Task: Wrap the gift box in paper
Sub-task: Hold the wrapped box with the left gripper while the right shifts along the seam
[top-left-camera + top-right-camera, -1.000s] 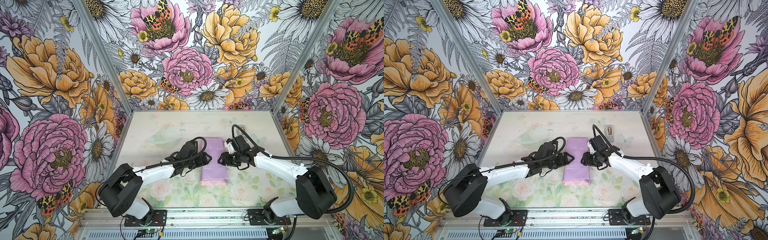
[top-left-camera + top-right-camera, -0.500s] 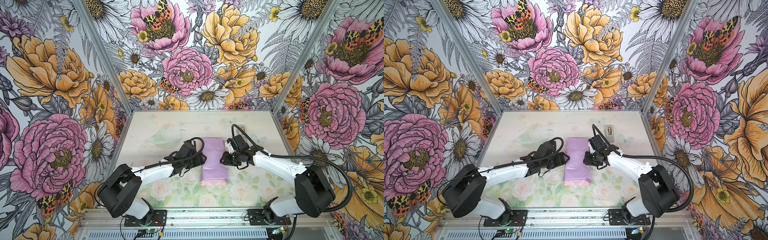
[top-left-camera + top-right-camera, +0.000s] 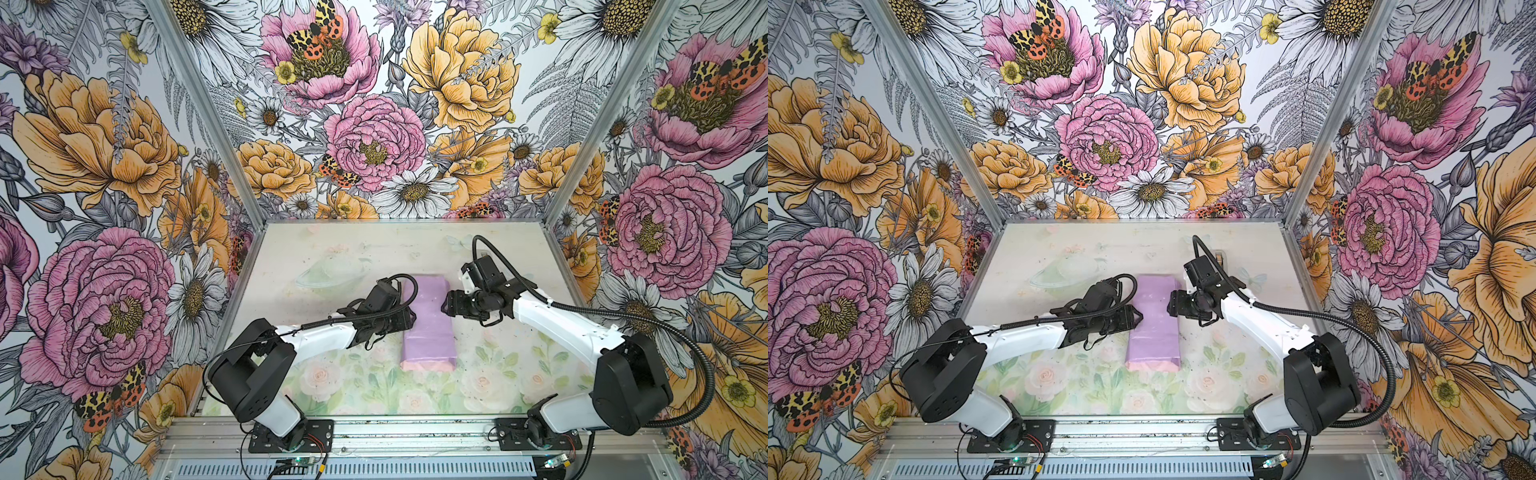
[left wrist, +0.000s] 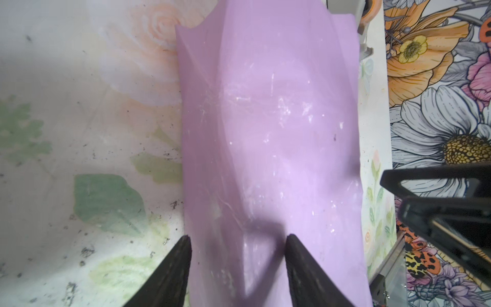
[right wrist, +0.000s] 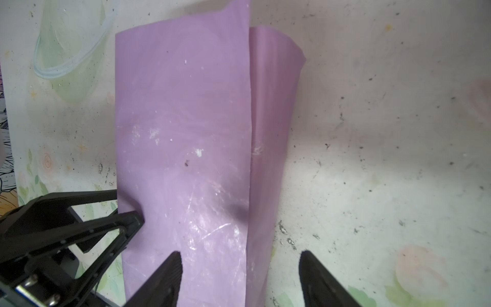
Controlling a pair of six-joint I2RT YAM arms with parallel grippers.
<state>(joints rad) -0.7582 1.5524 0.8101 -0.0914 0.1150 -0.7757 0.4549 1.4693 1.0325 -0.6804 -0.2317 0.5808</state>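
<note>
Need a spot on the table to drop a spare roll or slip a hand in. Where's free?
Free: back-left table, between back wall and left arm; front strip from the paper to the front rail. Crowded: mid-table, left gripper and right gripper flank the paper; tape dispenser sits behind the right arm.

Walls (image 3: 374, 124) papered with peonies, daisies and moths enclose a pale, scuffed tabletop (image 3: 353, 245); faded roses at six o'clock, aluminium rail (image 3: 415, 436) beyond.
</note>
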